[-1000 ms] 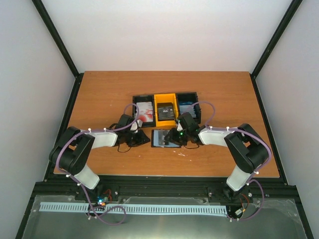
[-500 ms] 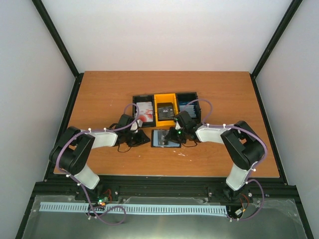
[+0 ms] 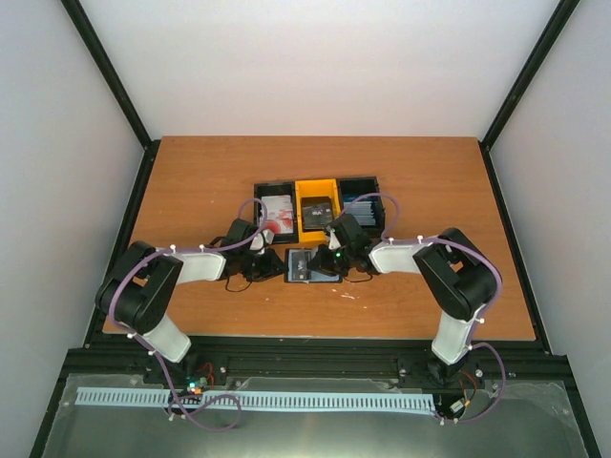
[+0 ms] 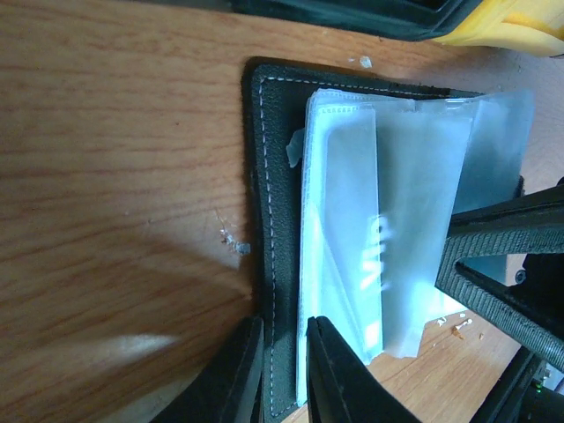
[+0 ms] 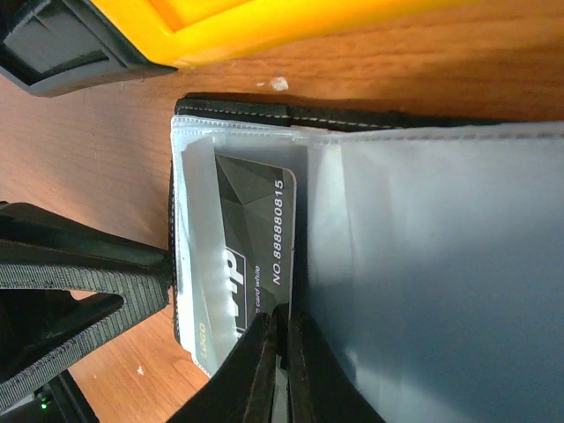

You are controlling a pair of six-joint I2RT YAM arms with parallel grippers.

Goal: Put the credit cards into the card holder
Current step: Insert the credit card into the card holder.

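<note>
The black card holder [image 3: 304,264] lies open on the table in front of the bins, its clear sleeves [image 4: 388,220] fanned out. My left gripper [image 4: 284,374] is shut on the holder's stitched black cover edge [image 4: 264,176] at its left side. A dark grey credit card [image 5: 256,247] with white numbers sits partly inside a clear sleeve. My right gripper [image 5: 280,352] is shut on that card's near edge, over the holder's left half. More credit cards lie in the bins: white and red ones [image 3: 277,212], dark ones [image 3: 318,212] and blue ones [image 3: 358,205].
Three bins stand in a row just behind the holder: black [image 3: 274,191], yellow [image 3: 316,188], black [image 3: 360,183]. The yellow bin's corner [image 5: 291,22] is close above the holder in the right wrist view. Both arms meet at the holder, fingers a few centimetres apart.
My right gripper has closed from half open and moved left over the holder. The holder's visible open area has shrunk. The left gripper has kept its grip in place.
</note>
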